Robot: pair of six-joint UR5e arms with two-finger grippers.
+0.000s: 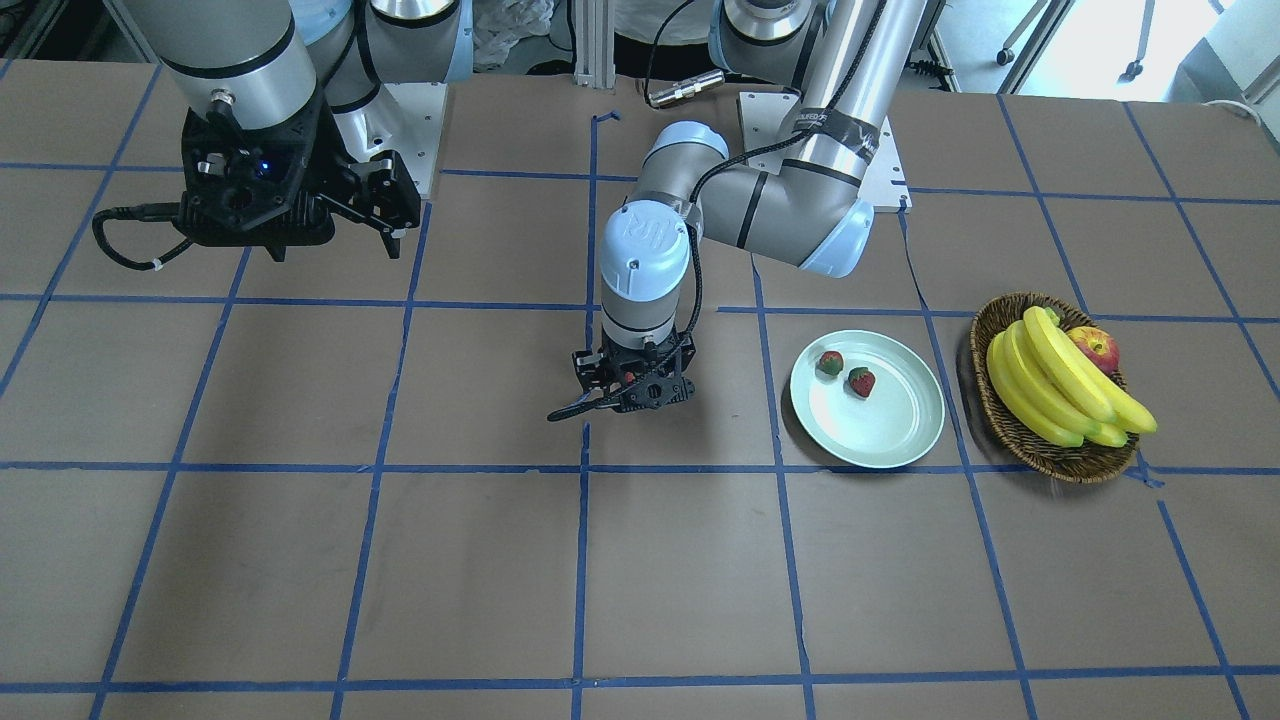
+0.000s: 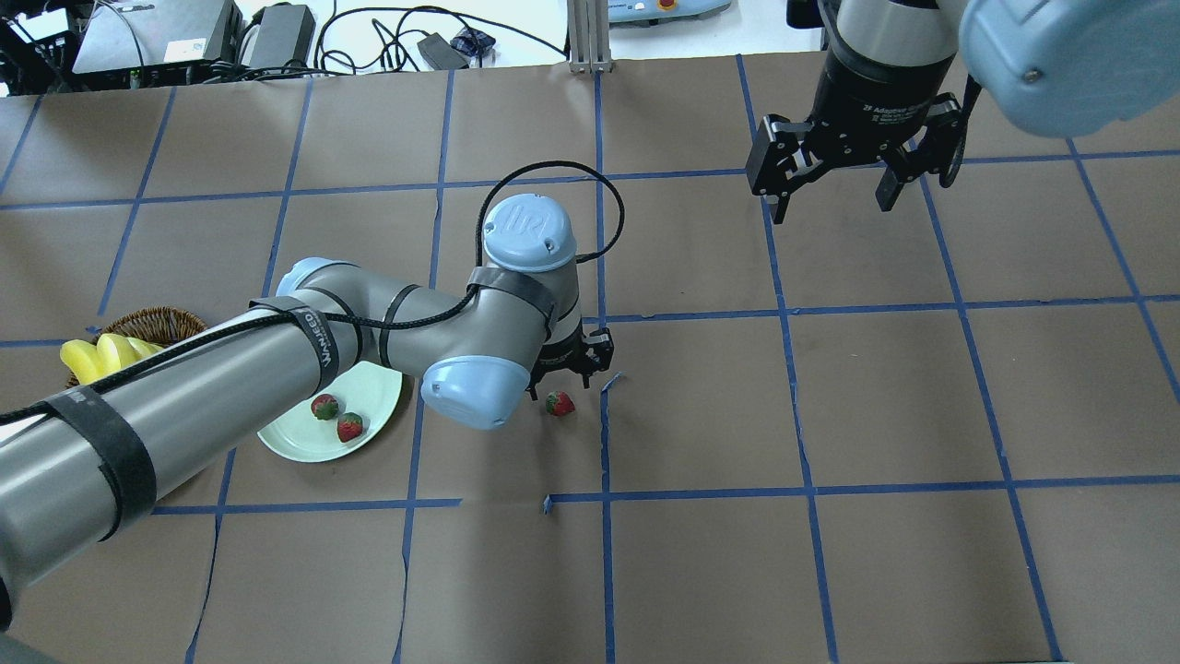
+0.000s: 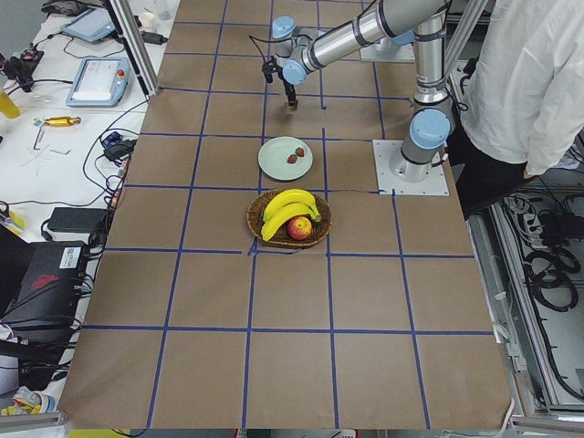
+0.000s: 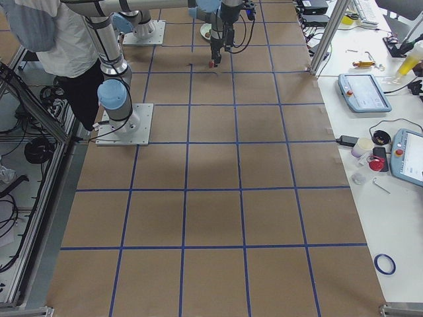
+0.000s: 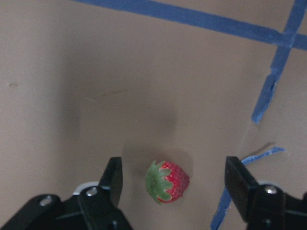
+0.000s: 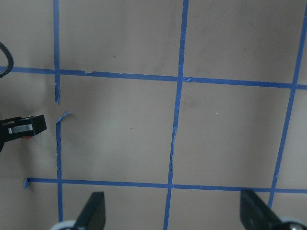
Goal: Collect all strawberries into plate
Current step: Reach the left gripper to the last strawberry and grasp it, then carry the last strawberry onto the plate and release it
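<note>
I see my left arm (image 2: pixel 184 387) and right arm (image 1: pixel 220 30) as silver-grey tubes with pale blue joint caps (image 2: pixel 528 219). A black braided cable (image 2: pixel 230 330) runs along the left one under black bands (image 2: pixel 111 452). Each wrist ends in black fingers (image 5: pixel 112 178) with silver screws (image 5: pixel 88 191).

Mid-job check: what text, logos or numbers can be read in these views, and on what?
"UR": logo on the pale blue round joint cap of the left arm.
"2F Adaptive": partly legible white print on the black wrist body above the right end effector.
White lettering on the black strap around the left arm: too blurred to read.
Grey pendant screens on the side benches: too small to read.
</note>
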